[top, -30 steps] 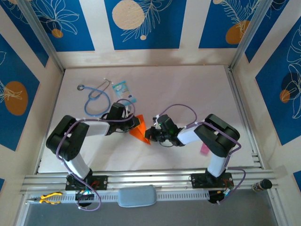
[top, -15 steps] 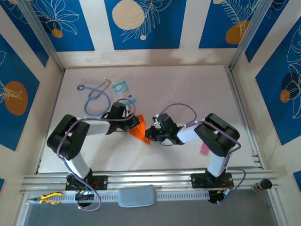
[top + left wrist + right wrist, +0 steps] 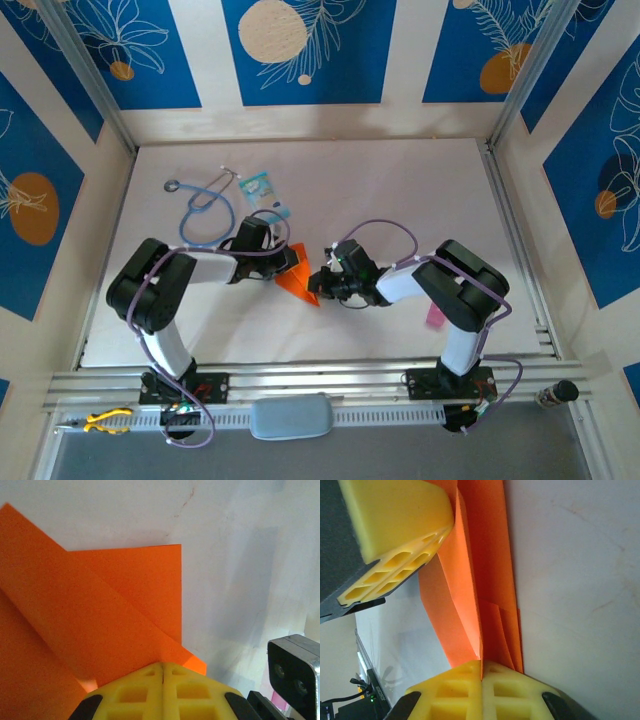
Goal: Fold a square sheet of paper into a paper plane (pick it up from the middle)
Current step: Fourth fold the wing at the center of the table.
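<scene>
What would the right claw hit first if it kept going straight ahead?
The orange paper the right gripper pinches comes first; just beyond, probably the left gripper.

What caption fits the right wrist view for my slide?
Right end effector pinching the partly folded orange paper, left end effector at its far end.

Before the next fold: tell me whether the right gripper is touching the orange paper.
Touching. Right wrist view: the orange paper disappears into the seam of the shut right gripper.
</scene>
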